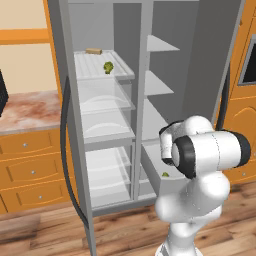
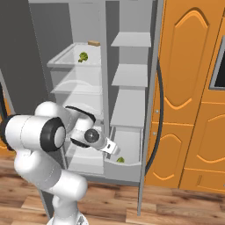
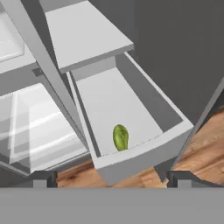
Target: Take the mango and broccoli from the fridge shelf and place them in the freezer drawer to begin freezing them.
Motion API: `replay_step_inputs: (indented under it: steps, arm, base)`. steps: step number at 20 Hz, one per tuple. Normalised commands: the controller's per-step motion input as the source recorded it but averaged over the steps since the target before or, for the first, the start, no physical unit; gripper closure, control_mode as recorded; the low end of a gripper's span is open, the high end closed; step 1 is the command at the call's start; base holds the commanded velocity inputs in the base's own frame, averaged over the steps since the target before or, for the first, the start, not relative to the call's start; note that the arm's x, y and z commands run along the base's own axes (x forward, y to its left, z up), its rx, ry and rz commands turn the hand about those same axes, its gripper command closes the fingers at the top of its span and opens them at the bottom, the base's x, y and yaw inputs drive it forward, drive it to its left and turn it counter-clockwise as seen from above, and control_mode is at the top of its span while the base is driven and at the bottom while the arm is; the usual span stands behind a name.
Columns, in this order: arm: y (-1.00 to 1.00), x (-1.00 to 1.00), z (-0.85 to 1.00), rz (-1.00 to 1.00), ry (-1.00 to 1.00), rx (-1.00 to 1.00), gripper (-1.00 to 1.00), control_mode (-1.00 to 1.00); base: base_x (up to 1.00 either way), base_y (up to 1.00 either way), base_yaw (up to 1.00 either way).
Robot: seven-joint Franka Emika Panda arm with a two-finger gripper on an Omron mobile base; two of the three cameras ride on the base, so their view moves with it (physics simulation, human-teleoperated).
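Observation:
The mango (image 3: pixel 120 137) lies smooth and yellow-green on the floor of the pulled-out grey freezer drawer (image 3: pixel 144 154), near its front wall. The base views also show the mango (image 2: pixel 120 160) (image 1: pixel 165 174) in that freezer drawer (image 2: pixel 127 170). High up, the bumpy dark green broccoli (image 1: pixel 108 67) (image 2: pixel 82 56) rests on the translucent fridge shelf (image 1: pixel 90 69) (image 2: pixel 65 60). My gripper (image 2: pixel 112 148) (image 3: pixel 111 181) hovers just above and in front of the drawer's near corner, open with nothing between its fingers.
A tan block (image 1: pixel 93 51) (image 2: pixel 93 43) sits at the back of the same shelf as the broccoli. Clear bins (image 1: pixel 107 125) fill the left column below it. Plain grey shelves (image 2: pixel 129 75) stack above the drawer. The open fridge door (image 2: pixel 184 88) stands at the right.

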Motion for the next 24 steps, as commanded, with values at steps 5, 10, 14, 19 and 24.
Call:
replay_step_inputs:
  steps: [5,10,14,19,24]
  arm:
    - [0.11,0.0,1.0,0.0,0.14,-0.06,-1.0,-1.0]
    - [0.07,0.14,1.0,0.02,0.3,0.0,-1.0,-1.0]
    - [0.01,0.5,1.0,0.04,0.38,0.0,-1.0,-1.0]
    - [0.0,0.54,1.0,0.09,0.44,0.01,-1.0,-1.0]
    - [0.0,0.54,1.0,0.14,0.39,0.08,-1.0,-1.0]
  base:
    - [0.0,0.0,0.0]
    - [0.0,0.0,0.0]
    - [0.0,0.0,0.0]
    - [0.0,0.0,0.0]
    - [0.0,0.0,0.0]
